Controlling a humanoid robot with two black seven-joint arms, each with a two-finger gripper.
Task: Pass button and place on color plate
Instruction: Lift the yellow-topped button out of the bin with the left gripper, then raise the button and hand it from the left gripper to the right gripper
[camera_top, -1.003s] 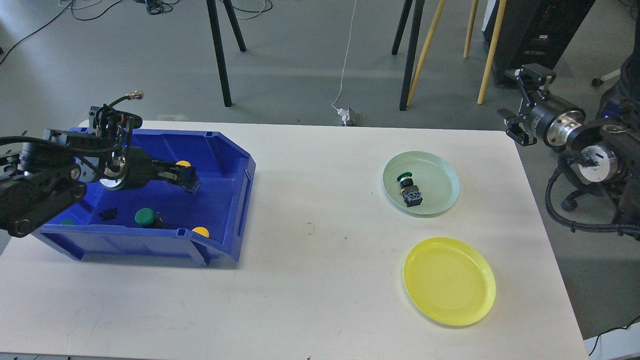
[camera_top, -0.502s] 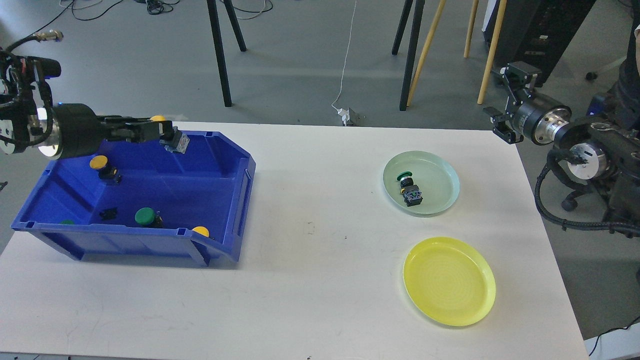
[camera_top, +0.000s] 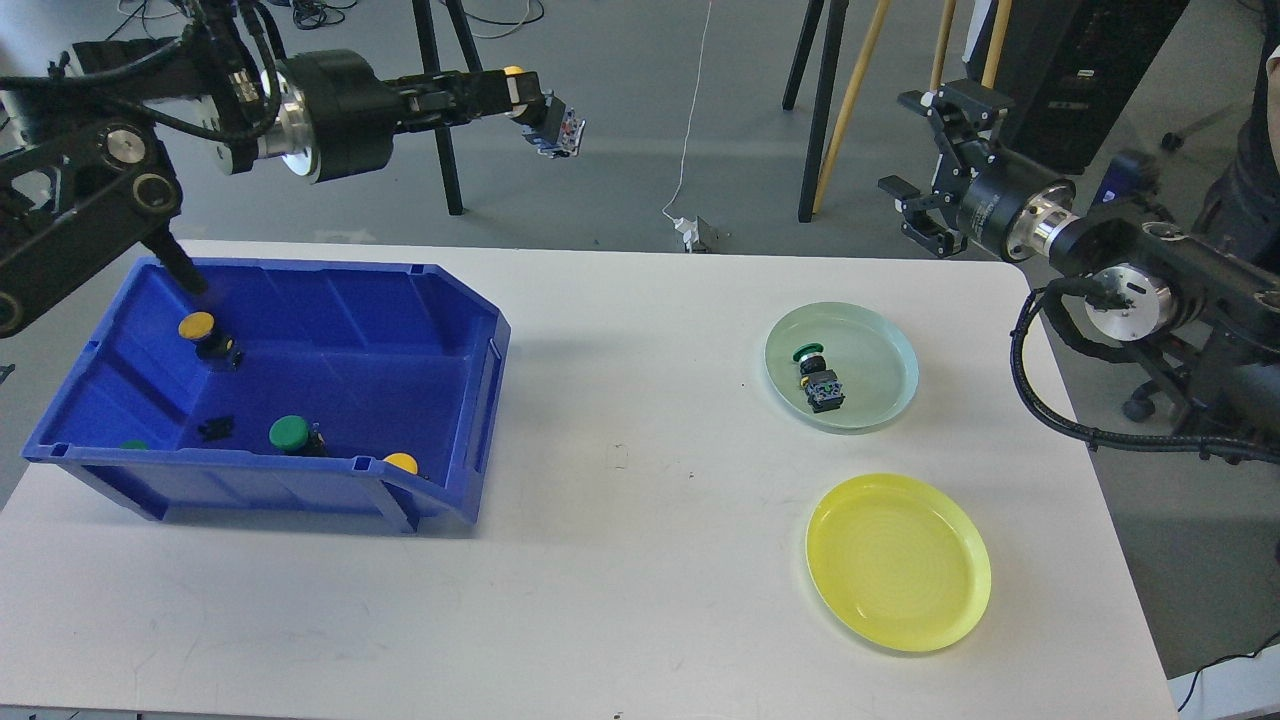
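Note:
My left gripper (camera_top: 530, 103) is shut on a yellow-capped button (camera_top: 548, 112) and holds it high above the table's far edge, right of the blue bin (camera_top: 440, 380). My right gripper (camera_top: 925, 165) is open and empty, raised beyond the table's far right corner. A light green plate (camera_top: 880, 345) holds a green button (camera_top: 815, 375). A yellow plate (camera_top: 898, 562) lies bare at the front right. The bin holds two yellow buttons (camera_top: 200, 330) (camera_top: 402, 463) and two green buttons (camera_top: 290, 433).
Black tripod legs (camera_top: 440, 110) and wooden legs (camera_top: 850, 100) stand on the floor behind the table. A white cable with a plug (camera_top: 692, 232) lies at the far edge. A small black part (camera_top: 215, 428) lies in the bin.
My left gripper has lifted the yellow button out of the bin and swung it up and to the right. My right gripper has moved left and up towards the table's far edge.

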